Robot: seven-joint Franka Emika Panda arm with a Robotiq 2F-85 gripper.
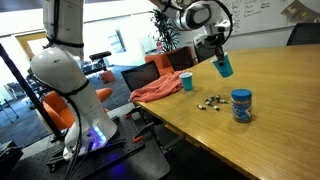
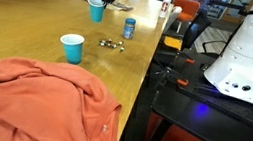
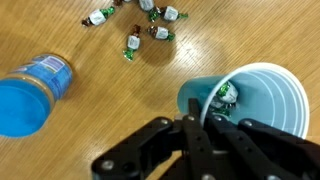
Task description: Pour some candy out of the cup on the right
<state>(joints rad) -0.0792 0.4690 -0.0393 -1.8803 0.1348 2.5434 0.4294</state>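
Observation:
My gripper (image 3: 196,118) is shut on the rim of the light-blue cup (image 3: 262,95) and holds it above the wooden table. The cup hangs tilted in an exterior view (image 1: 224,66) and shows far back in an exterior view (image 2: 96,10). A few wrapped candy pieces (image 3: 222,96) still lie inside the cup. Several candy pieces (image 3: 140,22) lie on the table below, also visible in both exterior views (image 1: 210,102) (image 2: 109,45).
A squat blue lidded jar (image 1: 241,105) (image 2: 129,27) (image 3: 32,90) stands by the candy. A teal cup (image 1: 187,81) (image 2: 71,48) stands near an orange-pink cloth (image 1: 155,88) (image 2: 35,107). Office chairs (image 1: 160,66) line the table edge.

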